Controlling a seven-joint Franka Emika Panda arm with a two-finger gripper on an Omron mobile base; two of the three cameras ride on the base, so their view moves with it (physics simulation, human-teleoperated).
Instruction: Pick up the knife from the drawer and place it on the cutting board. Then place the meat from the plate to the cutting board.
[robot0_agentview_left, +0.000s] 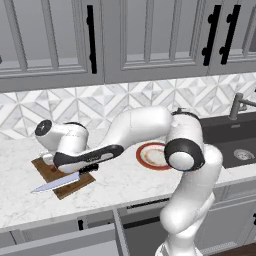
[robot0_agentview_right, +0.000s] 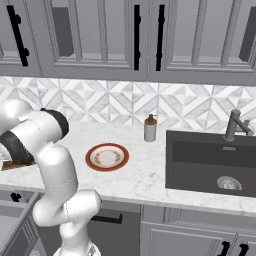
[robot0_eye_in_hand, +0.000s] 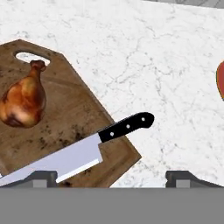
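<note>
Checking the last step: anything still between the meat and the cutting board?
Nothing does. The meat already lies on the cutting board, near the end with the hole. The knife lies across the board's other end, clear of the meat. The plate is empty. The gripper hangs open above the board, holding nothing.

glossy white arm of rounded segments, dark joint bands, black-capped elbow, black strip along forearm

No lettering, labels, brand marks or numbers can be read anywhere in this kitchen scene, on any item or fitting pictured.
</note>
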